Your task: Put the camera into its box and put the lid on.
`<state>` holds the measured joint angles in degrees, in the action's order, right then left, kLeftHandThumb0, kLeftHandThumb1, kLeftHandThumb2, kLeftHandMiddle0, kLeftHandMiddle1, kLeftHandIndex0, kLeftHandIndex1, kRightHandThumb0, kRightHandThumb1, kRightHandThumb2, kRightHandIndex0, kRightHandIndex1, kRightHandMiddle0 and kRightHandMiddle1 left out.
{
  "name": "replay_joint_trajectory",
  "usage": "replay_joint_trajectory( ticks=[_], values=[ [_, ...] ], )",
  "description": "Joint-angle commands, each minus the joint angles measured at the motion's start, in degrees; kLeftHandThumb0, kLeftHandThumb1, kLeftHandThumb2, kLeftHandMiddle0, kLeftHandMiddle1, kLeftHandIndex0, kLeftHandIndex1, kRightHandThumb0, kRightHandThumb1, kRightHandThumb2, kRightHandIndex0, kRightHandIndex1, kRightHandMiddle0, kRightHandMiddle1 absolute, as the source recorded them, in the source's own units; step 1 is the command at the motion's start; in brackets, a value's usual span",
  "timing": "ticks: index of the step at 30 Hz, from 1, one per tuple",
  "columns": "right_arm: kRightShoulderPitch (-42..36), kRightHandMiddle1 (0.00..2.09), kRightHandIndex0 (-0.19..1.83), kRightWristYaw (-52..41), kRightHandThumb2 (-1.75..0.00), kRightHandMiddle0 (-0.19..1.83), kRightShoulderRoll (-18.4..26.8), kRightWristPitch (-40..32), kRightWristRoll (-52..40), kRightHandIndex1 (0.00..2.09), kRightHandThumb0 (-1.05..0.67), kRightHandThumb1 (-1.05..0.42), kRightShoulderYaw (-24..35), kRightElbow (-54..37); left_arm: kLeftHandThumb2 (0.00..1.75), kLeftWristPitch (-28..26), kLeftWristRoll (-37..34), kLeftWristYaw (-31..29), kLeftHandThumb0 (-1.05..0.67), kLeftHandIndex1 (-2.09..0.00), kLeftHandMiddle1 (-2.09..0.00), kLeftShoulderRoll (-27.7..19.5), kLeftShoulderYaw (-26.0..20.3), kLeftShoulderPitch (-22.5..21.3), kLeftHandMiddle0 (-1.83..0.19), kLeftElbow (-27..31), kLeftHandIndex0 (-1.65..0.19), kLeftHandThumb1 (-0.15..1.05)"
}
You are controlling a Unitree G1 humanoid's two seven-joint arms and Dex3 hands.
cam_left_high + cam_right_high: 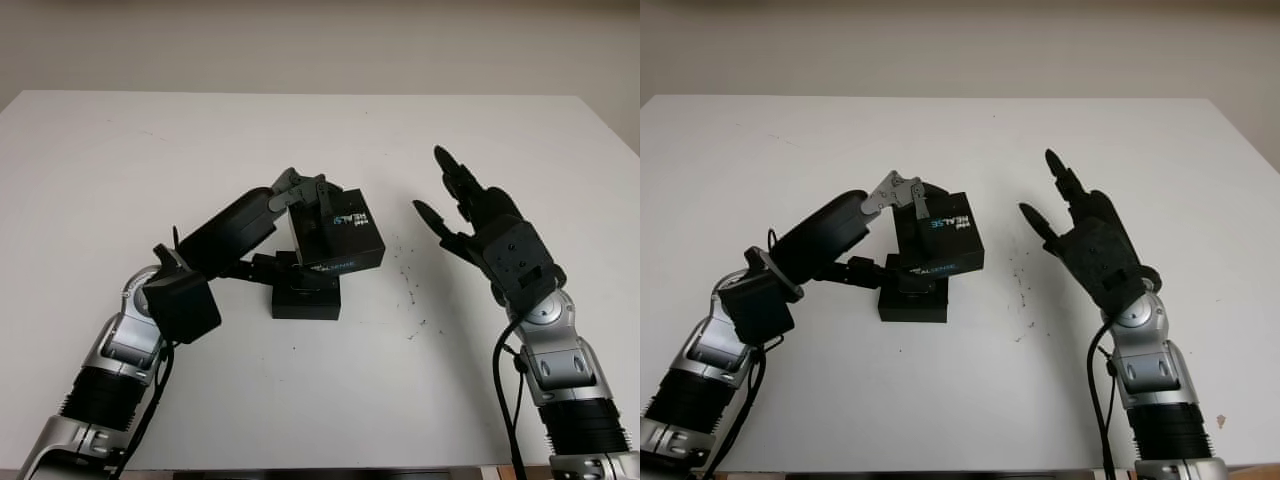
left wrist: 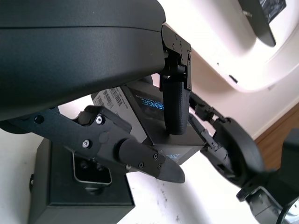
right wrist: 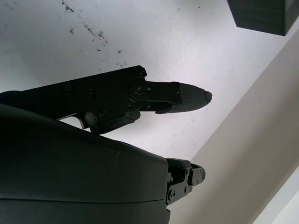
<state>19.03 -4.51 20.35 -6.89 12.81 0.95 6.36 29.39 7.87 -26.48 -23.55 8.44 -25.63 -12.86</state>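
Black lid (image 1: 338,232) gripped by left hand (image 1: 300,190) (tilted); right hand (image 1: 480,225) open.

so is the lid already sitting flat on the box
No, the left hand grips the lid tilted above the box, which holds the camera; the right hand is open.

On the table (image 1: 120,160), the box (image 1: 306,298) sits near the middle. The lid (image 1: 338,232) is tilted over its far edge, not touching it. The right hand (image 1: 480,225) is well apart, to the right.
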Motion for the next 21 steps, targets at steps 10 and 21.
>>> replay_joint_trajectory(
  ticks=[10,21],
  values=[
    [0.07,0.06,0.14,0.71,-0.39,0.11,-0.01,-0.15,0.20,0.05,-0.55,-1.05,0.21,-0.81,1.31,2.95,6.53,1.11,-0.03,-2.09,-2.09,-2.55,0.84,-1.42,-0.71,-3.50,-0.67,0.75],
    [0.12,0.06,0.15,1.14,-0.39,0.12,0.07,0.49,0.57,0.06,-0.55,-1.05,0.19,-0.46,1.32,8.67,10.15,2.70,-0.08,-2.09,-2.09,-3.77,2.43,-3.94,-0.82,-12.16,-0.75,0.77]
  ],
)
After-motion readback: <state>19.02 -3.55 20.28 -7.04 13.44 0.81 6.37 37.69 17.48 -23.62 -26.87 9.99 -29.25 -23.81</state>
